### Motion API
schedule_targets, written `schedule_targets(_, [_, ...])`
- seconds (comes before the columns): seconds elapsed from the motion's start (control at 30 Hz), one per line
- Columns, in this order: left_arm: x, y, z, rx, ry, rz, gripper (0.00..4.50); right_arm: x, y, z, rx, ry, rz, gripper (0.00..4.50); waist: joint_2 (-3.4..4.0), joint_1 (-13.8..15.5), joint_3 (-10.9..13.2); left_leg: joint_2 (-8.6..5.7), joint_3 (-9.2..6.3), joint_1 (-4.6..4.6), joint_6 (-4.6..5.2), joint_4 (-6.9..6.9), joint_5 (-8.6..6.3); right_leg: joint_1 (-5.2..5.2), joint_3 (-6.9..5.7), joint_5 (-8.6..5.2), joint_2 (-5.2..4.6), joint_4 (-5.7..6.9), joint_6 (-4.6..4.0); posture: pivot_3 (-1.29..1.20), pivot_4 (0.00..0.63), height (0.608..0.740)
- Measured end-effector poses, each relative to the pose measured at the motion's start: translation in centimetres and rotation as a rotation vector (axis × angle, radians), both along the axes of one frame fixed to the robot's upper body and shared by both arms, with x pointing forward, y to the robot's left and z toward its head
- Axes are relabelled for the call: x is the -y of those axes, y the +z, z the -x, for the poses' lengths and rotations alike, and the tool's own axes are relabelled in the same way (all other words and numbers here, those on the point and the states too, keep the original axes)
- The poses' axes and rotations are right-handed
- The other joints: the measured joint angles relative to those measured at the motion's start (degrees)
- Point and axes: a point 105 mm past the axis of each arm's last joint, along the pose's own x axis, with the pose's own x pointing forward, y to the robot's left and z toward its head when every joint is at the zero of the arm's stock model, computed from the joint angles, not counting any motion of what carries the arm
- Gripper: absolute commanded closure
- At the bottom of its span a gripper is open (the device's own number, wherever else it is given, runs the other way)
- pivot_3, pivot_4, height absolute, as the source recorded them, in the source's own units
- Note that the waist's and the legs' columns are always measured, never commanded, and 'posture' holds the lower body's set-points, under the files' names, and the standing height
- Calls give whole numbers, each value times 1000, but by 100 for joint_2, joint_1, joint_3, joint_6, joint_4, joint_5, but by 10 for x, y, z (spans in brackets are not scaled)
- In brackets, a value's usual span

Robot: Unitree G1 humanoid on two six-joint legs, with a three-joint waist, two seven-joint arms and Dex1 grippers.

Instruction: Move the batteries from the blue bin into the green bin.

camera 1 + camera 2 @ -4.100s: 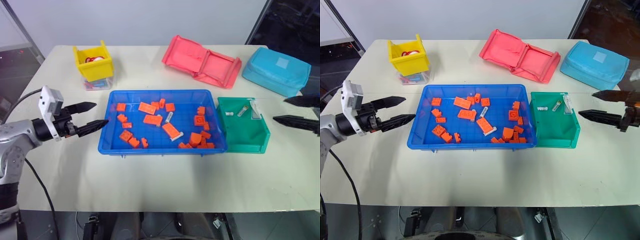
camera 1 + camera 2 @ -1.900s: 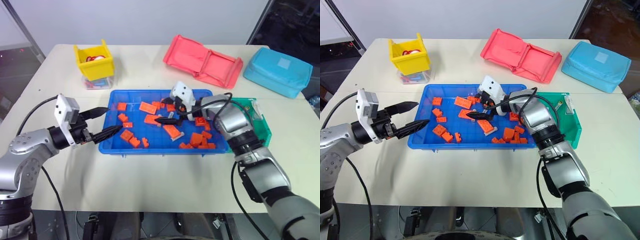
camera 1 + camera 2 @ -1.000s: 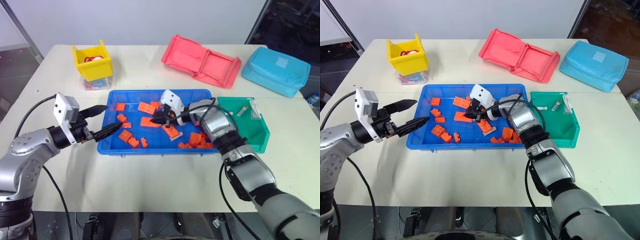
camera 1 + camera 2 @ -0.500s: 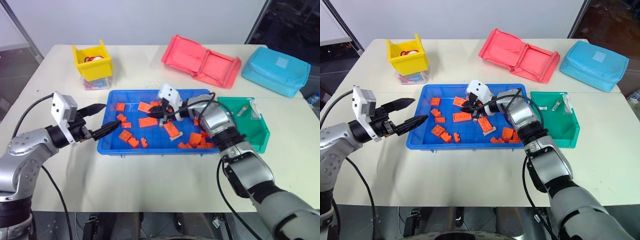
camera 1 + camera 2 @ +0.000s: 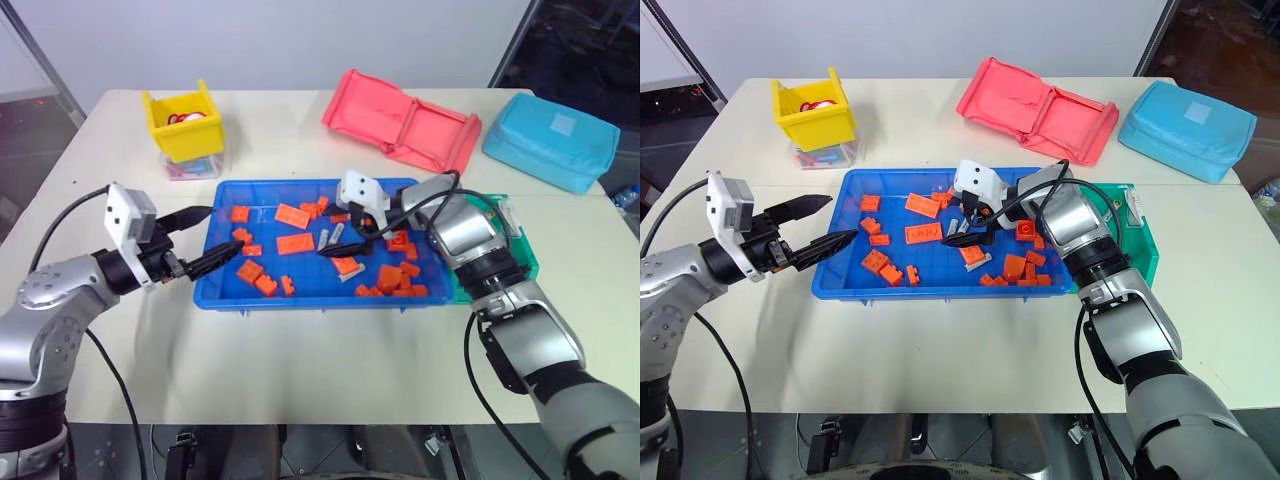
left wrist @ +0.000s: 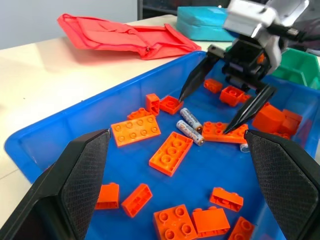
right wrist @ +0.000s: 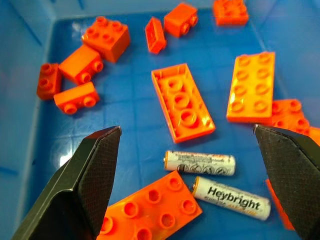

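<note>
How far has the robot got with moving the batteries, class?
Done: the green bin is largely hidden behind the arm, so its contents cannot be confirmed. In hand: nothing; the right gripper is open above two batteries. Left: those two and a third lie among orange bricks in the blue bin.

The left hand [image 5: 207,240] is held out over the left side of the desk, level, pointing in toward the middle. Its two black fingers [image 5: 190,214] are spread apart with nothing between them. Behind it the grey left arm bends back toward the near left corner of the desk, with a white box on the wrist.

The right hand [image 5: 962,227] reaches across from the right side of the desk, pointing left and tipped down a little. Its two black fingers [image 6: 195,79] are wide apart and hold nothing. The right arm is bent at the elbow, with a white box on the wrist.
</note>
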Motion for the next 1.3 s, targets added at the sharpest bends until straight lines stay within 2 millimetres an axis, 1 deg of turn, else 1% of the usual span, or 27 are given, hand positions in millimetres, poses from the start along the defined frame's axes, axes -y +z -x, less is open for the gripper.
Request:
schedule_targets(0.17, [-1, -3, 0, -8, 7, 0, 0, -1, -17, -4, -45, -16, 13, 145, 0, -4, 0, 0, 0, 0, 0, -1, 0, -1, 0, 0, 0, 0, 0, 0, 150, 740])
schedule_targets(0.3, [-2, -5, 1, -17, 20, 1, 0, 4, -30, -9, -63, -43, 36, 145, 0, -2, 0, 0, 0, 0, 0, -1, 0, -1, 0, 0, 0, 0, 0, 0, 150, 740])
schedule_targets(0.53, [-2, -6, 1, -14, 31, 1, 0, -2, -33, -18, -37, -49, 54, 145, 0, -6, 0, 0, -1, 1, 0, -1, 0, -1, 0, 0, 1, 1, 0, 0, 150, 740])
schedule_targets(0.63, [-3, -7, 1, -18, 39, 1, 0, -4, -37, -18, -44, -49, 58, 145, 0, -6, 0, 0, 0, 1, -1, -1, 0, 0, 0, 0, 0, 1, 0, 0, 150, 740])
schedule_targets(0.83, [-3, -7, 0, -19, 46, 8, 0, -6, -37, -17, -37, -40, 65, 145, 0, -5, 0, 0, -1, 1, -1, -2, 0, 0, 0, 0, 0, 1, 0, 0, 150, 740])
schedule_targets(0.87, [-3, -8, 0, -19, 47, 9, 0, -6, -37, -17, -37, -40, 66, 383, 0, -6, 0, 0, -1, 1, -1, -1, 0, 0, 0, 0, 0, 1, 0, 0, 150, 740])
schedule_targets(0.93, [-2, -8, 0, -19, 48, 11, 0, -6, -38, -17, -35, -41, 71, 1025, 0, -5, 0, 0, -1, 1, -1, -1, 0, 0, 0, 0, 0, 1, 0, 0, 150, 740])
schedule_targets(0.97, [-2, -7, 0, -17, 47, 11, 0, -6, -38, -17, -34, -41, 73, 1424, 0, -5, 0, 0, -1, 1, -1, -1, 0, 0, 0, 0, 0, 1, 0, 0, 150, 740])
schedule_targets(1.0, [-2, -6, -1, -11, 47, 11, 0, -6, -38, -17, -31, -41, 74, 2022, 0, -5, 0, 0, -1, 1, -1, -1, 0, 0, 0, 0, 0, 1, 0, 0, 150, 740])
schedule_targets(1.03, [-2, -5, -1, -9, 47, 11, 0, -6, -37, -18, -28, -41, 74, 2330, 0, -5, 0, 0, -1, 1, -1, -1, 0, 0, 0, 0, 0, 1, 0, 0, 150, 740])
schedule_targets(1.3, [-1, -4, -2, 0, 52, 19, 0, -7, -36, -19, -13, -50, 77, 2322, 0, -8, 0, 0, -1, 1, -1, -2, 0, 0, 0, 0, 0, 1, 0, 0, 150, 740])
